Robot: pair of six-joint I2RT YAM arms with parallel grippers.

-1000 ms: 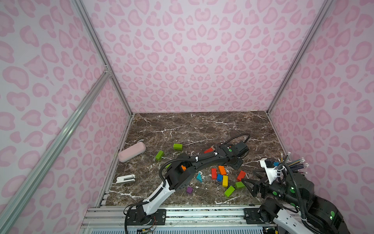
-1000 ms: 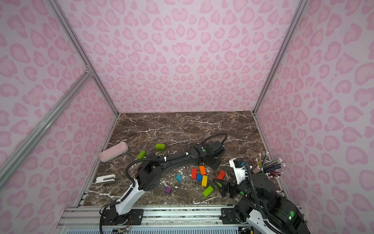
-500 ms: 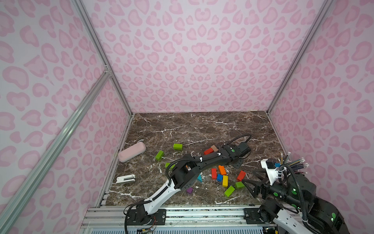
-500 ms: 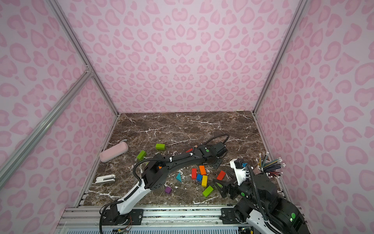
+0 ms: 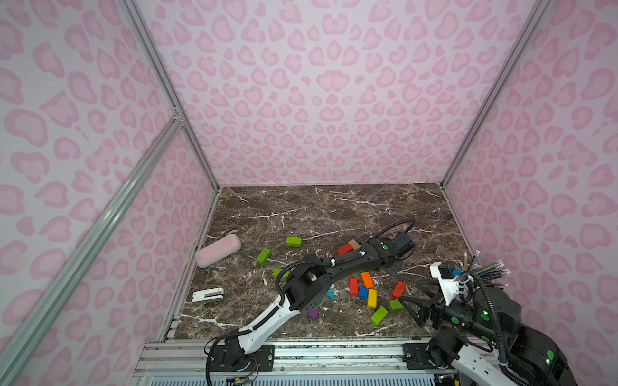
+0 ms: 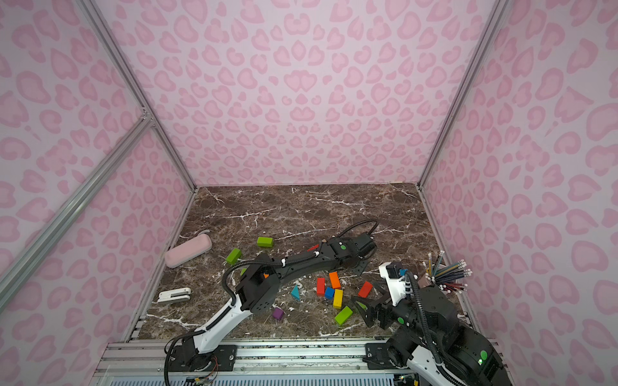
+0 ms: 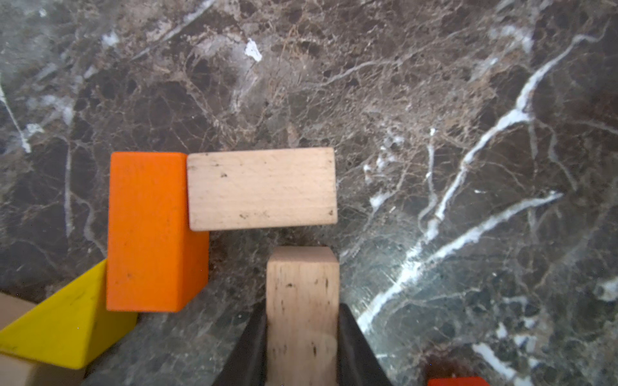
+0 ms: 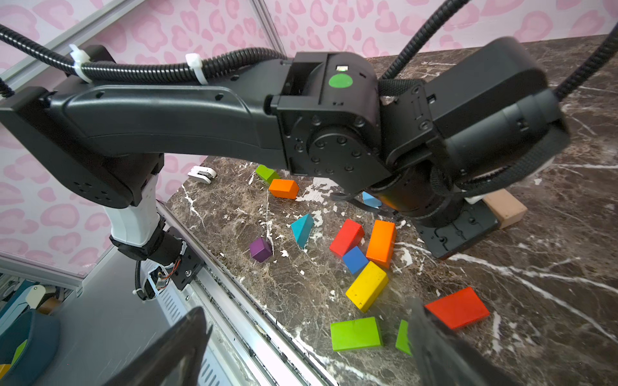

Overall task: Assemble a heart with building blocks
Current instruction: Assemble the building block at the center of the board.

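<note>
In the left wrist view my left gripper (image 7: 302,312) is shut on a plain wood block (image 7: 302,287), held just above the marble. Beyond it lie another plain wood brick (image 7: 262,188), an orange brick (image 7: 147,230) touching that brick, and a yellow wedge (image 7: 67,327). In both top views the left arm reaches right and hides these. Red (image 5: 353,286), orange (image 5: 367,280), blue (image 5: 363,293) and yellow (image 5: 372,298) building blocks cluster at front centre. My right gripper (image 5: 414,305) stands open beside a green brick (image 8: 356,333), holding nothing.
Loose green blocks (image 5: 293,241), a purple cube (image 5: 313,314) and a teal wedge (image 5: 330,294) are scattered to the left. A pink pouch (image 5: 218,254) and a white stapler (image 5: 208,295) lie by the left wall. A cup of pencils (image 5: 481,270) stands behind the right arm.
The left arm has stretched slightly further right, its elbow dropping lower, still gripping the wood block. The right arm has barely moved.
</note>
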